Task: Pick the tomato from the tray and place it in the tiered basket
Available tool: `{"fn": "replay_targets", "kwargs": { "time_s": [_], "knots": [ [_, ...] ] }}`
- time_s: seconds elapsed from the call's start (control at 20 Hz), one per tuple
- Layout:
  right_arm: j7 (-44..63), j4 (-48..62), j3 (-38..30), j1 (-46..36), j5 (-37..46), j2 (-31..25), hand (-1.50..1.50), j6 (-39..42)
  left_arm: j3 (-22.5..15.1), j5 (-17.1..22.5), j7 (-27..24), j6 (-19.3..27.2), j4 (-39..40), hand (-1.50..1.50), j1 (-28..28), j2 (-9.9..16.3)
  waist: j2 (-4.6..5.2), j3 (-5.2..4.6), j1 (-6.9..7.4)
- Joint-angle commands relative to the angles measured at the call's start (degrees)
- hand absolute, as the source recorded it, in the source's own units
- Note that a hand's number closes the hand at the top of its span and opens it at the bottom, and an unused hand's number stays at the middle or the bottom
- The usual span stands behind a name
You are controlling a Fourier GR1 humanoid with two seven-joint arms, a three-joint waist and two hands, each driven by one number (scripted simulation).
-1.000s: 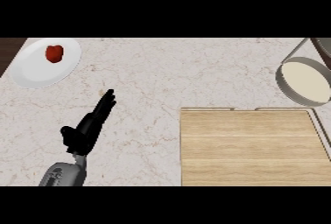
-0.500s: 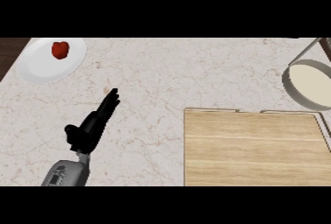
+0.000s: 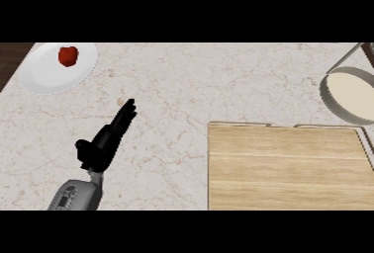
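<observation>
Pale marble counter (image 3: 219, 84) beneath wooden tray (image 3: 288, 168).

Edges clipping plenty on this pale marble tabletop (image 3: 219, 84)

The light wooden board-like tray (image 3: 288, 168) runs off the right and lower edges, its near corners out of sight. The round cream tiered basket (image 3: 352, 95) is sliced by the right edge, only part of its grey rim and one slanted post showing. The white round plate (image 3: 44, 76) loses its top to the upper edge. The grey left forearm (image 3: 74, 196) is cut at the bottom.
</observation>
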Motion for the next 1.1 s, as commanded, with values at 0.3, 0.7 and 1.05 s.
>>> {"fn": "replay_targets", "kwargs": {
  "time_s": [0.3, 0.7, 1.05],
  "knots": [
    [-4.11, 15.15, -1.59, -10.98, 0.71, 4.8, 1.5, -3.85, 0.23, -0.85, -1.78, 0.53, 0.04, 0.0, 1.59, -0.83, 0.05, 0.02, 0.09],
    [4.61, 23.19, -11.14, -13.18, -7.77, 5.96, -1.5, -4.26, 0.86, -0.65, -1.1, -0.59, 0.71, 0.0, -0.18, -0.1, 0.15, 0.03, -0.41],
    [2.31, 20.86, -13.61, -12.98, -10.26, 6.69, -1.5, -11.05, 2.8, 1.27, -0.79, -3.49, -1.07, 0.0, 2.4, 2.36, -0.24, 0.01, -0.97]
  ]
}}
